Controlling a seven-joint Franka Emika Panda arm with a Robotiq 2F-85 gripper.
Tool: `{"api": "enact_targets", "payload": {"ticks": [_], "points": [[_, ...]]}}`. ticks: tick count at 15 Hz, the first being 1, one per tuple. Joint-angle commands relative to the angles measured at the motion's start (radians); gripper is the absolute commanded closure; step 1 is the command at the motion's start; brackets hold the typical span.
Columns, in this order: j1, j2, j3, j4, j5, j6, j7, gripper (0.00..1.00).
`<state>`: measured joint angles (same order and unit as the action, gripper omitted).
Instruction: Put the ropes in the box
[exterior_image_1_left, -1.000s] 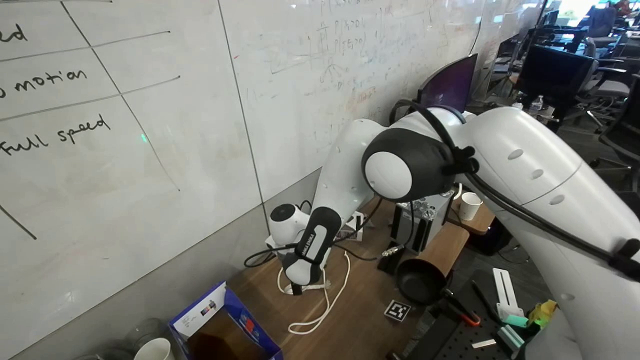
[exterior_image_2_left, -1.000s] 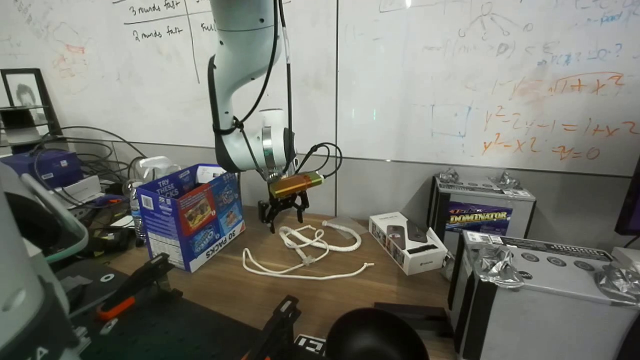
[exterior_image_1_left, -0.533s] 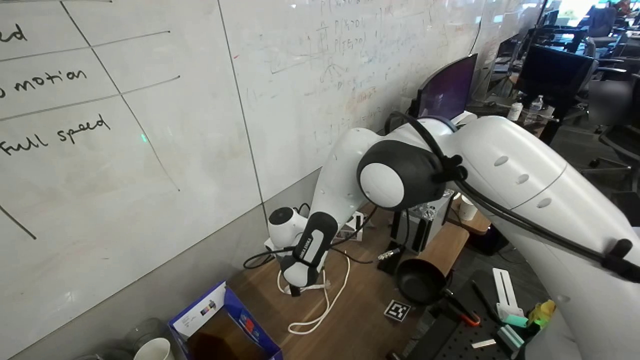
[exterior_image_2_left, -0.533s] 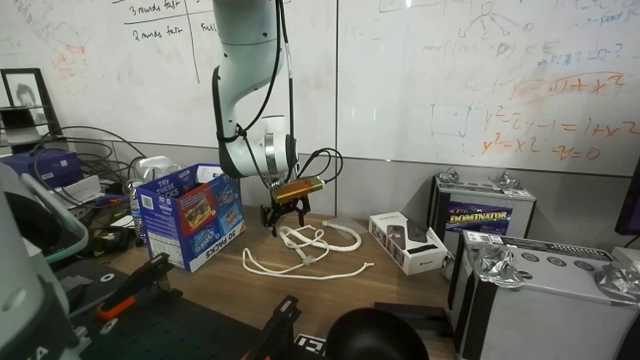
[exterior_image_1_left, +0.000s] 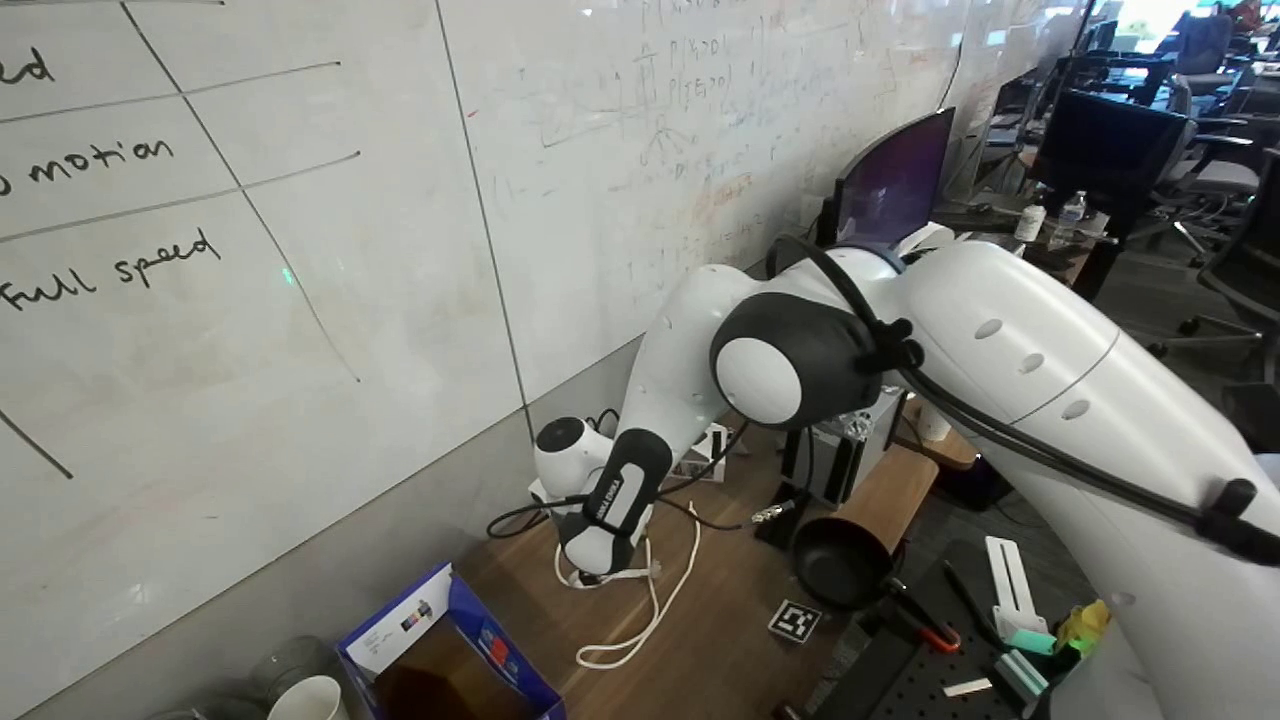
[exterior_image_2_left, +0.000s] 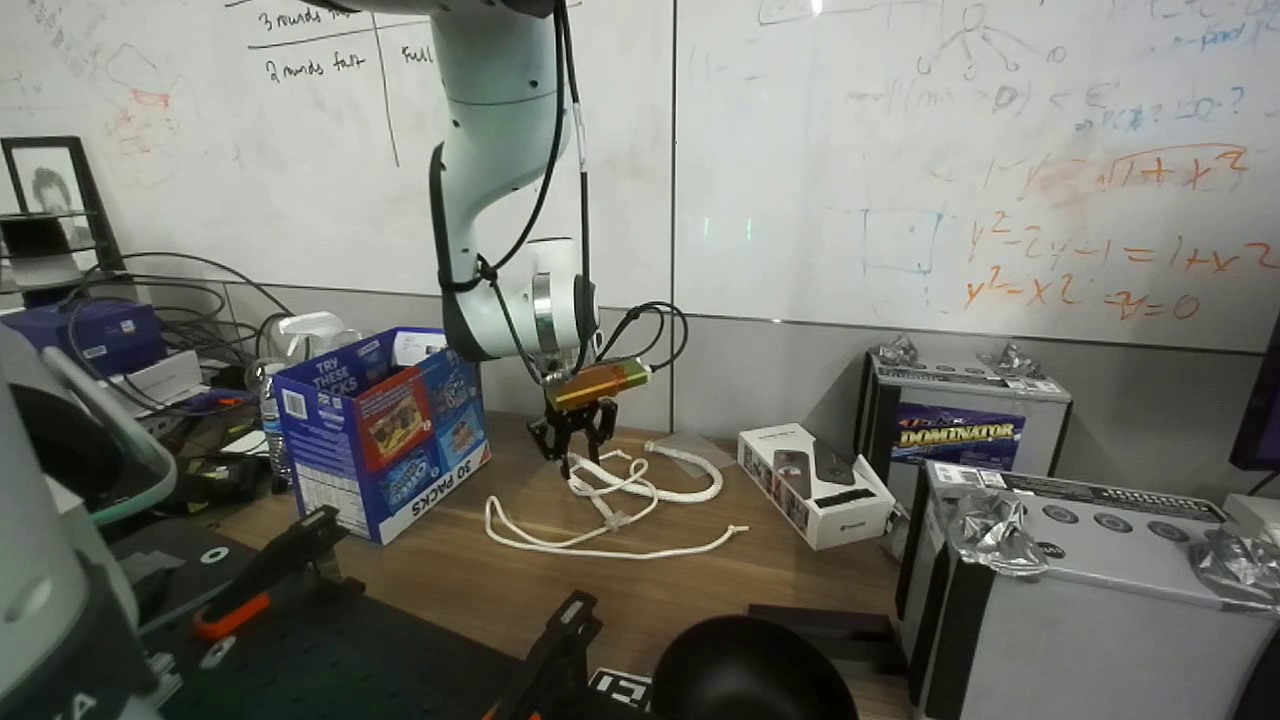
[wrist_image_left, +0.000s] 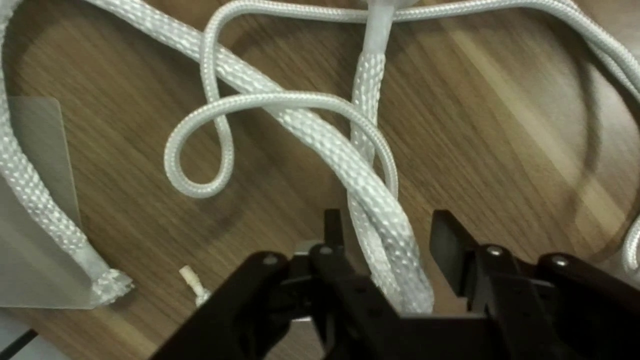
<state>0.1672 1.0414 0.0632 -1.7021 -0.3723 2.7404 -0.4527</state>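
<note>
Beside the blue printed cardboard box (exterior_image_2_left: 425, 450), on the brown wooden desk (exterior_image_2_left: 440, 575), the thick white braided rope (wrist_image_left: 332, 145) runs lengthwise between the half-parted jaws of the black tool (wrist_image_left: 387, 222), which grips nothing; closing should pinch crosswise

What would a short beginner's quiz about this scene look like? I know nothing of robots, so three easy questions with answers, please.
1. Multiple choice: in the wrist view, what shows in the gap of the black two-fingered gripper?
A) a black round frying pan
B) a thick white braided rope
C) a white paper cup

2. True or false: the gripper is fully shut.

3. In a few words: where does the thin white braided cord lie relative to the blue rectangular cardboard box?

Key:
1. B
2. False; it is open.
3. Outside the box, on the brown wood-grain table.
</note>
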Motion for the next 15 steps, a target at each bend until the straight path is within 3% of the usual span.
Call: {"api": "enact_targets", "payload": {"ticks": [1,3,5,10,15], "points": [[0.005,-0.010,-0.002,0.018,-0.007,-0.049,0.022,0.81],[-0.001,-0.025,0.007,0.013,0.002,-0.111,0.018,0.95],[-0.013,-0.045,0.023,0.007,0.012,-0.199,0.002,0.99],[-0.083,-0.126,0.124,-0.015,0.088,-0.460,-0.078,0.95],[-0.192,-0.318,0.249,-0.088,0.278,-0.615,-0.153,0.95]]}}
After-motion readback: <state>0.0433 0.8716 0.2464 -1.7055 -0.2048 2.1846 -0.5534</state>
